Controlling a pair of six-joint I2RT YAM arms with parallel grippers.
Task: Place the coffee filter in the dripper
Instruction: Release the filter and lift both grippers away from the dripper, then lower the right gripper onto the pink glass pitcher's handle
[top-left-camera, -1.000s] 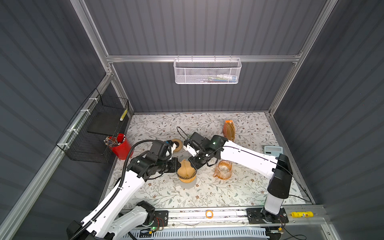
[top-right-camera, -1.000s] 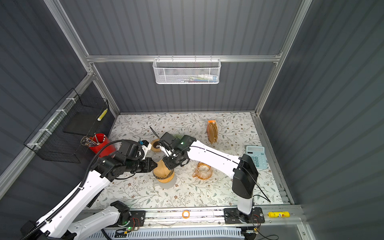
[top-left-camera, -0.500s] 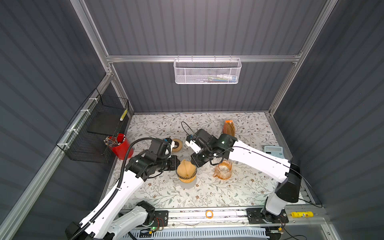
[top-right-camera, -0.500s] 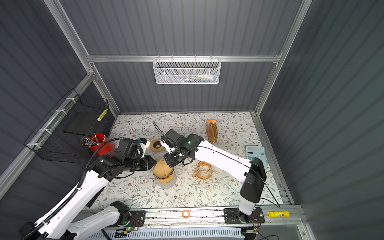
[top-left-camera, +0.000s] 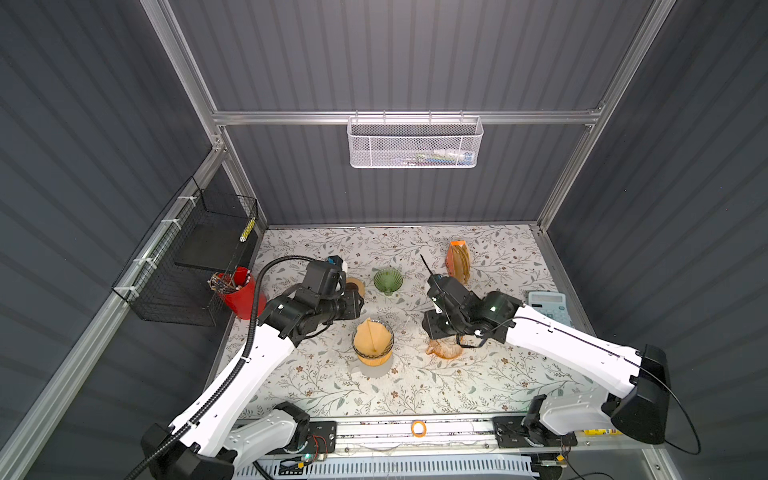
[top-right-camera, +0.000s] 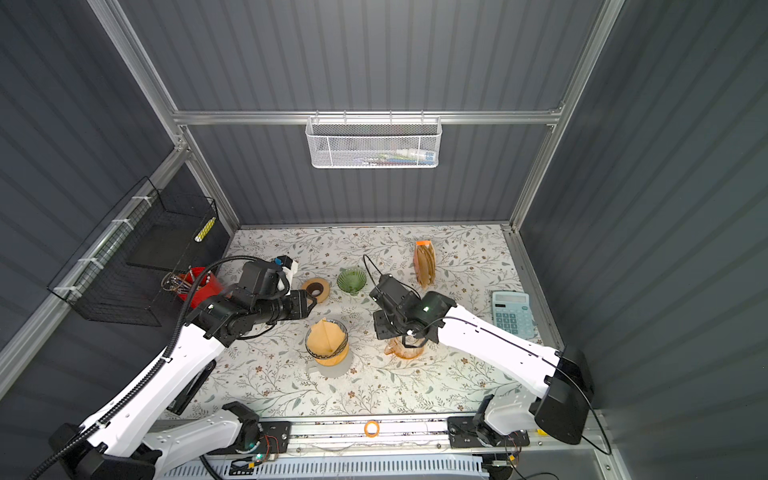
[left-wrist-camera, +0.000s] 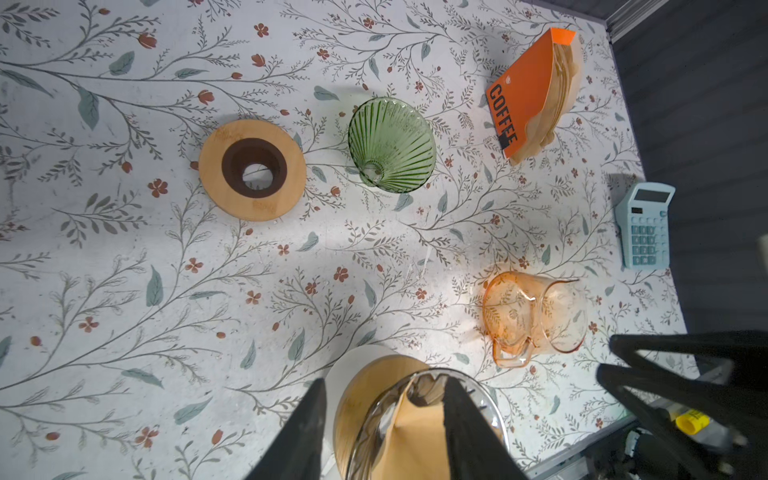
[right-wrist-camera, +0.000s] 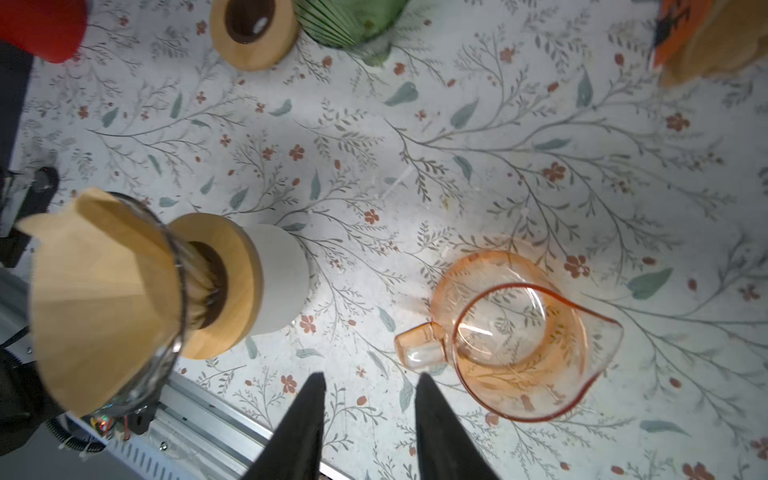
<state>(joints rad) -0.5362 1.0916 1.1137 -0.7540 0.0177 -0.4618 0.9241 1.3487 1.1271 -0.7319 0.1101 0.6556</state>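
The coffee filter (top-left-camera: 371, 340) sits inside the glass dripper (top-left-camera: 390, 336). It is a tan paper cone standing upright, so its long axis runs straight up and down. The tip points down into the dripper's neck and the wide mouth faces up. One peaked edge of the paper rises above the glass rim on the side nearest the left gripper (left-wrist-camera: 385, 380).

The dripper rests on a wooden ring (right-wrist-camera: 237, 286) on top of a white cup (right-wrist-camera: 282, 278).

The filter lies just ahead of and below the left gripper's fingertips. That gripper's jaws are moderately apart and hold nothing.

The right gripper (right-wrist-camera: 370, 375) hangs on the filter's far side, over the flowered cloth (right-wrist-camera: 415, 166). Its jaws are somewhat narrower and also empty. From it, the filter and dripper lie off to one side, and an orange glass jug (right-wrist-camera: 519, 332) stands just beside its other finger.
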